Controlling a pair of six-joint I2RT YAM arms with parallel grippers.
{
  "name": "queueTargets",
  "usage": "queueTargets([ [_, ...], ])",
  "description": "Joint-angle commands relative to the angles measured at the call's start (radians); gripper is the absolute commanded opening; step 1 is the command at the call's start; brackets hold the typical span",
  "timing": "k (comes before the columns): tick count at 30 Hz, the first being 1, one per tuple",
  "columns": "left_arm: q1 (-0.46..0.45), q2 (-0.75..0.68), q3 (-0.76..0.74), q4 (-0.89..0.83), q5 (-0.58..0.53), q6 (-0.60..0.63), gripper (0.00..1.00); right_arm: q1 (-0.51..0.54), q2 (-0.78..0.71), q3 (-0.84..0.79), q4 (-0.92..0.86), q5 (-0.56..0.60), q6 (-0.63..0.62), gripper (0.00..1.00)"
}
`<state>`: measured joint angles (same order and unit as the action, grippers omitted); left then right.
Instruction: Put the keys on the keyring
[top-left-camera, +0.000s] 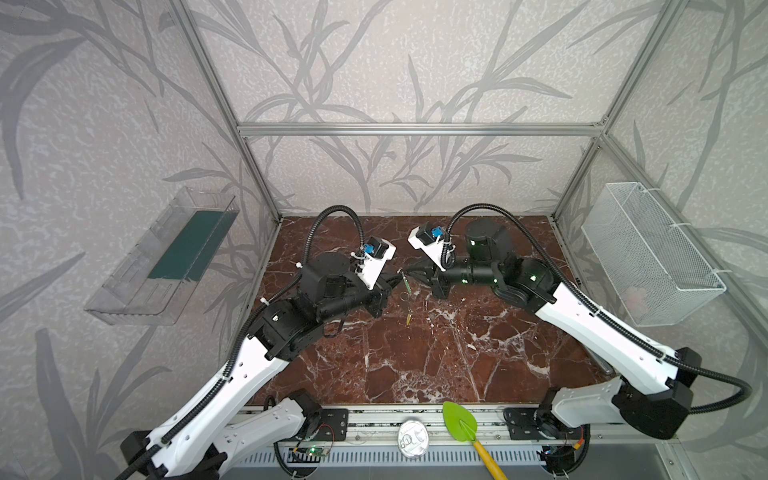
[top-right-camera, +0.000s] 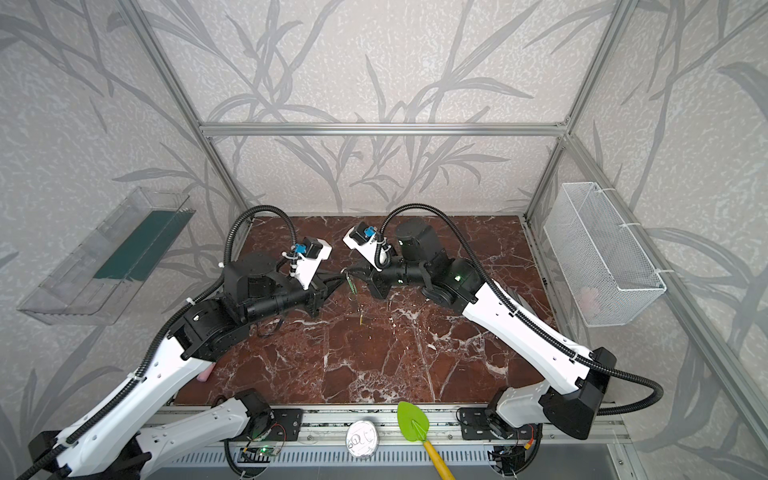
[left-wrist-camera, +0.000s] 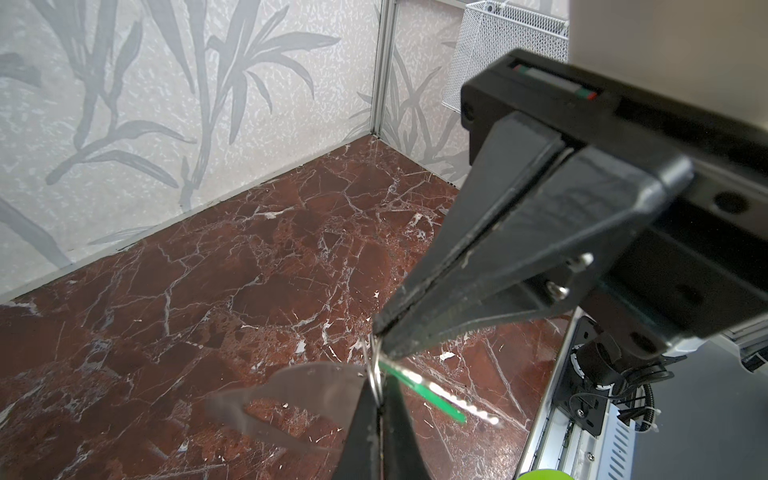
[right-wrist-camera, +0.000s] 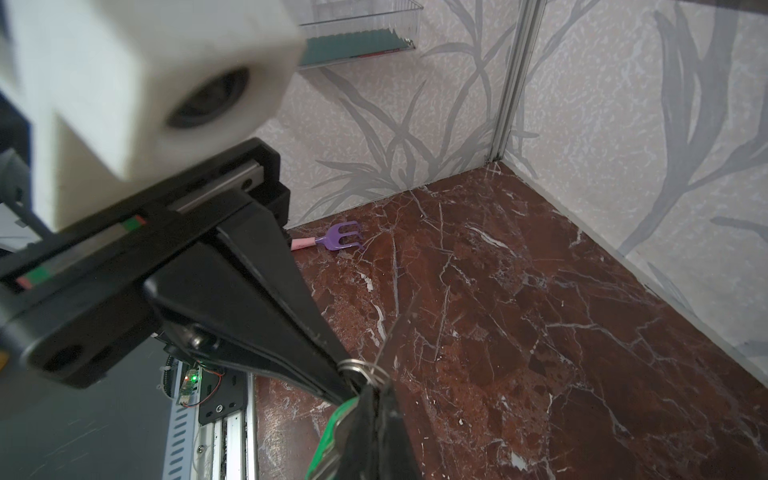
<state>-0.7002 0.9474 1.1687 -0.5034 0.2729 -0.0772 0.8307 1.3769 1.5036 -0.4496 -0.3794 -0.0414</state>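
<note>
The green-tagged key (top-left-camera: 404, 282) is held aloft, the yellow-tagged key (top-left-camera: 409, 319) hung beneath it; the flat grey keyring (left-wrist-camera: 307, 386) is raised alongside.

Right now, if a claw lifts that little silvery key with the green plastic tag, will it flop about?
Probably it swings: the green-tagged silvery key hangs from a thin wire ring. By itself it likely stays stiff and light, being small, flat metal.
</note>
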Motion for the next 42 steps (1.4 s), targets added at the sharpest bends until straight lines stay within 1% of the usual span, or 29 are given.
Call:
queueTargets([
  [1,-0.005,-0.033,-0.018,0.0,0.011,0.017,0.02,-0.01,0.007,0.04,-0.016,0.078,0.055,0.0],
  [3,-0.005,-0.035,-0.021,0.003,0.005,0.018,0.04,-0.009,0.008,0.044,-0.02,0.085,0.062,0.0],
  [6,-0.006,-0.039,-0.027,0.008,0.002,0.021,0.04,-0.01,0.014,0.054,-0.036,0.106,0.064,0.0],
  [8,-0.005,-0.042,-0.031,0.012,0.009,0.024,0.04,-0.01,0.017,0.06,-0.04,0.097,0.062,0.0],
  [11,-0.005,-0.056,-0.045,0.036,0.005,0.025,0.0,-0.01,0.023,0.067,-0.061,0.094,0.059,0.0],
  [13,-0.005,-0.066,-0.057,0.058,0.0,0.029,0.0,-0.011,0.03,0.069,-0.082,0.086,0.059,0.0],
  [17,-0.006,-0.102,-0.087,0.126,-0.023,0.047,0.0,-0.014,0.067,0.101,-0.174,0.037,0.058,0.0],
  [20,-0.005,-0.12,-0.108,0.183,-0.033,0.063,0.0,-0.021,0.074,0.093,-0.206,0.006,0.062,0.0],
  [24,-0.005,-0.114,-0.124,0.247,-0.025,0.074,0.0,-0.04,0.093,0.109,-0.251,-0.117,0.054,0.0],
  [25,-0.005,-0.109,-0.131,0.266,-0.02,0.073,0.0,-0.046,0.095,0.111,-0.258,-0.128,0.053,0.0],
  [28,-0.005,-0.085,-0.123,0.259,0.0,0.08,0.0,-0.097,0.036,0.054,-0.182,-0.127,0.082,0.21],
  [29,-0.005,-0.078,-0.12,0.253,0.01,0.083,0.0,-0.119,0.006,0.026,-0.139,-0.143,0.088,0.25],
  [31,-0.005,-0.072,-0.121,0.252,0.03,0.087,0.0,-0.143,-0.053,-0.026,-0.056,-0.163,0.076,0.32],
  [34,-0.005,-0.063,-0.118,0.246,0.07,0.092,0.0,-0.148,-0.119,-0.072,0.041,-0.198,0.035,0.37],
  [35,-0.006,-0.058,-0.117,0.246,0.084,0.093,0.0,-0.15,-0.13,-0.085,0.071,-0.229,0.017,0.38],
  [41,-0.006,-0.032,-0.117,0.254,0.17,0.1,0.0,-0.15,-0.129,-0.137,0.175,-0.37,-0.078,0.4],
  [42,-0.006,-0.032,-0.118,0.257,0.181,0.098,0.0,-0.15,-0.125,-0.141,0.184,-0.371,-0.086,0.41],
])
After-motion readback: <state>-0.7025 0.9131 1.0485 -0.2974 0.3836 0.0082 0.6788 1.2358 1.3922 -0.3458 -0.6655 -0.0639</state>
